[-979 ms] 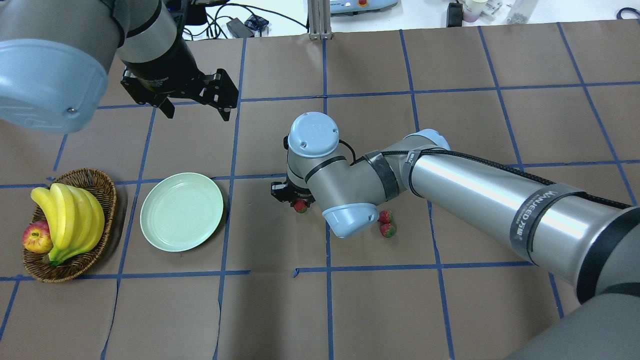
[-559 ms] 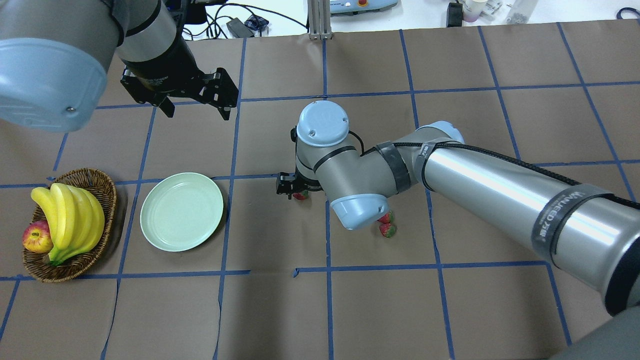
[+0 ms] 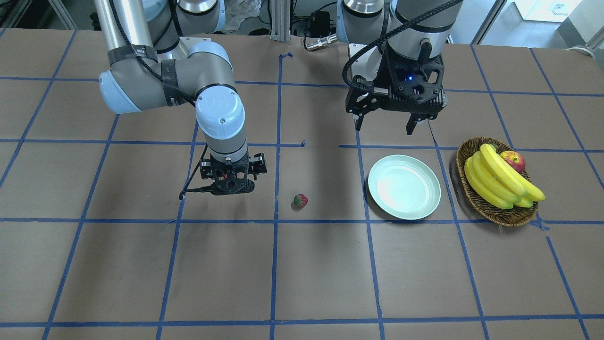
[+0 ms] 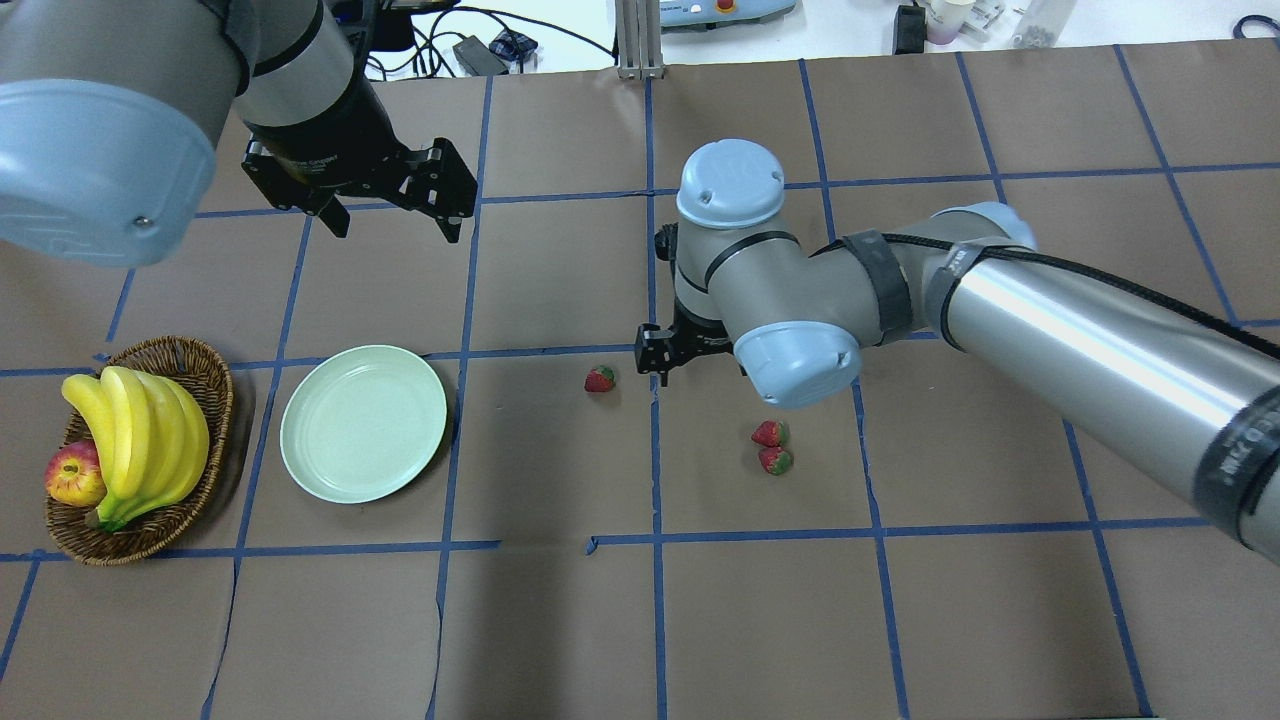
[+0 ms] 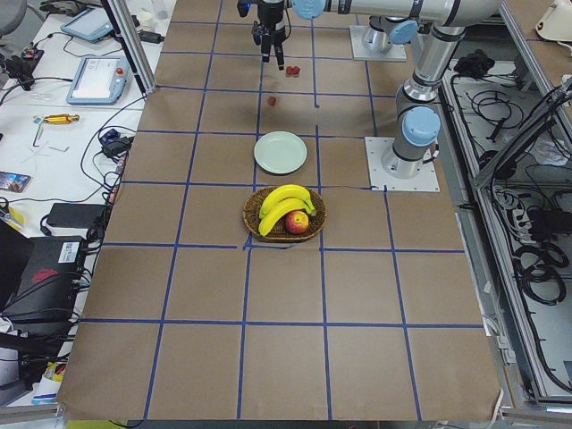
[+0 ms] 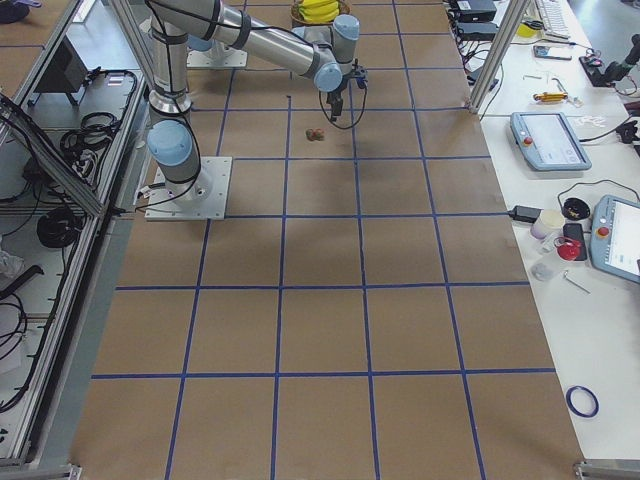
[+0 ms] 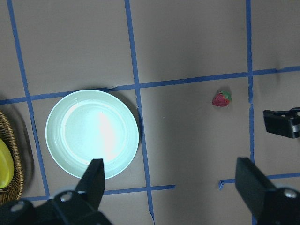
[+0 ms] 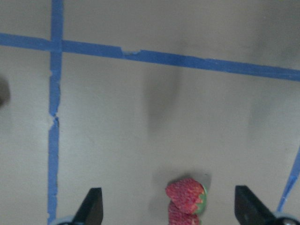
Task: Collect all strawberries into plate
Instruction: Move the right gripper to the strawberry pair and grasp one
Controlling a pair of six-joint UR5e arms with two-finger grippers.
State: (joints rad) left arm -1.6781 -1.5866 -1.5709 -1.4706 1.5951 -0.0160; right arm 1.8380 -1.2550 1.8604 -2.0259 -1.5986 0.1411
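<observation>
One strawberry (image 4: 599,379) lies alone on the brown table, right of the mint-green plate (image 4: 363,423); it also shows in the front view (image 3: 300,200) and the left wrist view (image 7: 221,99). Two more strawberries (image 4: 768,433) lie touching each other further right. My right gripper (image 4: 668,358) hangs open and empty above the table between the lone berry and the pair. The right wrist view shows its open fingers (image 8: 93,208) with the pair (image 8: 186,194) at the bottom edge. My left gripper (image 4: 392,222) is open and empty, high beyond the empty plate (image 7: 92,133).
A wicker basket (image 4: 190,360) with bananas (image 4: 140,430) and an apple (image 4: 72,474) stands left of the plate. Blue tape lines cross the brown table. In the front view the right gripper (image 3: 230,185) hides the pair of berries.
The lone strawberry was at my right gripper's fingers and now lies free on the table. The right gripper has moved right and away from it. The left arm has not moved.
</observation>
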